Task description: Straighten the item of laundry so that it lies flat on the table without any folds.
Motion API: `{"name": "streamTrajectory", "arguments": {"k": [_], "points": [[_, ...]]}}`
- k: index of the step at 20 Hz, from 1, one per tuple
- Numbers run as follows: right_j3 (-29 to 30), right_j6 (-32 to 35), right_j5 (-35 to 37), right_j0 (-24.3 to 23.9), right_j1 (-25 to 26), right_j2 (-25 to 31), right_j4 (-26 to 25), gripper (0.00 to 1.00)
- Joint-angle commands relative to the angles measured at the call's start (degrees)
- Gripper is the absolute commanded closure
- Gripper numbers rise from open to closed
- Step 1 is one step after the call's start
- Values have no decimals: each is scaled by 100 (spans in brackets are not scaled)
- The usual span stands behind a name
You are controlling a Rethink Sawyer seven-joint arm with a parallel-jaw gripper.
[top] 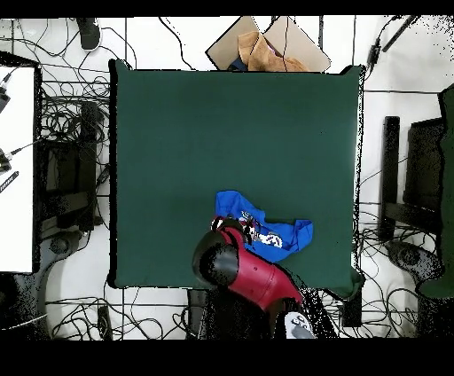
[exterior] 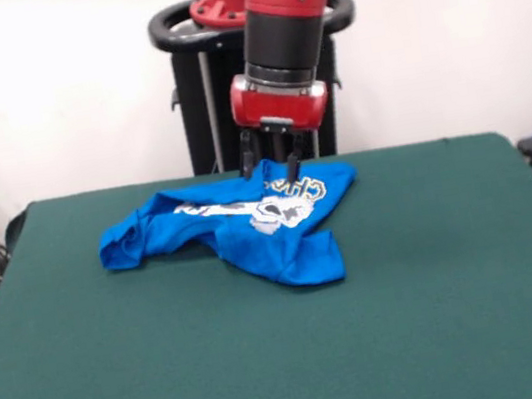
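Still crumpled T-shirt [exterior: 250,227] (print partly hidden)

Open hand [exterior: 271,163] over crumpled T-shirt [exterior: 250,224].

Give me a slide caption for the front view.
Gripper open over a crumpled blue T-shirt on the green table.

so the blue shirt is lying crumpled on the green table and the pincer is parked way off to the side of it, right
Not quite. The shirt is crumpled on the green table, but the pincer is not off to the side: the front view shows it directly over the shirt's far edge, tips at the fabric.
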Motion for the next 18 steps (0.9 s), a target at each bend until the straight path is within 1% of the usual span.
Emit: {"name": "streamTrajectory", "arguments": {"k": [1, 2, 5, 10, 12, 14, 18], "points": [[118, 1696, 124, -363, -415, 1023, 79, 0], [143, 1731, 253, -277, -595, 1005, 192, 0], [42, 1762, 605, 149, -912, 614, 543, 0], [-199, 1806, 1363, 366, -1353, 397, 864, 0], [-445, 1753, 1662, 602, -1385, 145, 944, 0], [-678, 1686, 1752, 736, -1304, 28, 997, 0], [-1157, 1644, 1491, 908, -706, -25, 1199, 0]]}}
